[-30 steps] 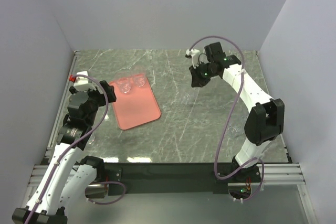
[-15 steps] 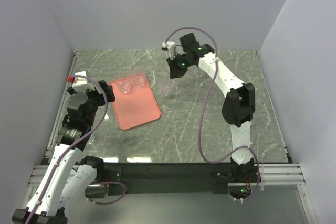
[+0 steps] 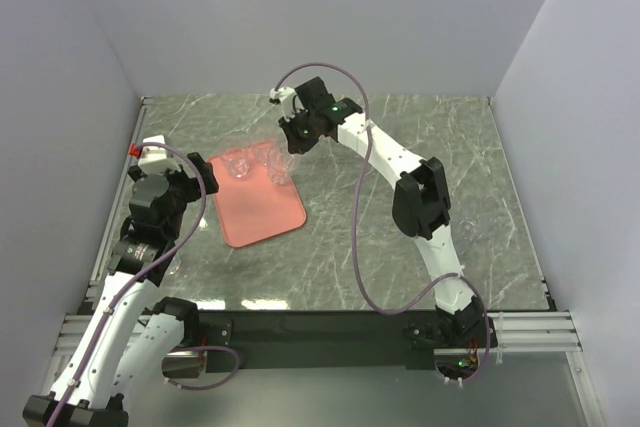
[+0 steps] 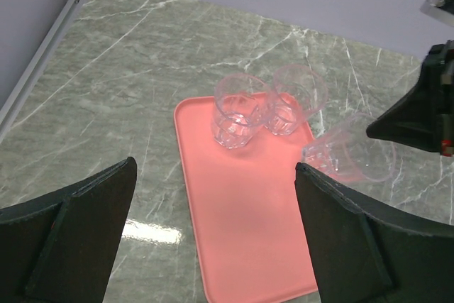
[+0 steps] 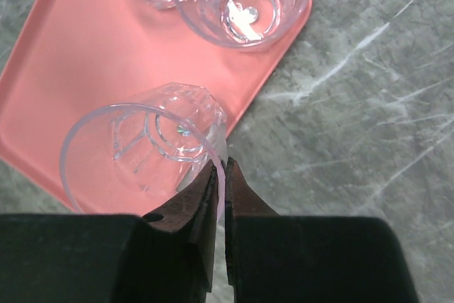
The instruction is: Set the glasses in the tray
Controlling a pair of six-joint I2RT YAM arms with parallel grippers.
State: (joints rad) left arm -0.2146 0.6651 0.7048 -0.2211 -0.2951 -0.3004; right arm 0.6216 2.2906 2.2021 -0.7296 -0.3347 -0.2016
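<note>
Salmon-pink tray (image 3: 262, 209) lies on the grey marbled counter (image 3: 500, 167), left of centre. A first glass (image 4: 236, 110) and a second glass (image 4: 292, 101) stand upright, side by side and touching, at the tray's far end. Right hand (image 5: 221, 175) is pinched narrow on the rim of a third glass (image 5: 152, 147), which is tilted over the tray's right edge just beside the pair. Contact with the tray cannot be determined. Left hand (image 4: 216, 168) is spread wide, holding nothing, out to the left of the tray.

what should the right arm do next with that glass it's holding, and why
Probably shift slightly inward and lower: the right gripper pinches the rim of a tilted clear round glass hanging over the edge of the salmon-pink rectangular plastic tray, beside two standing glasses.
</note>
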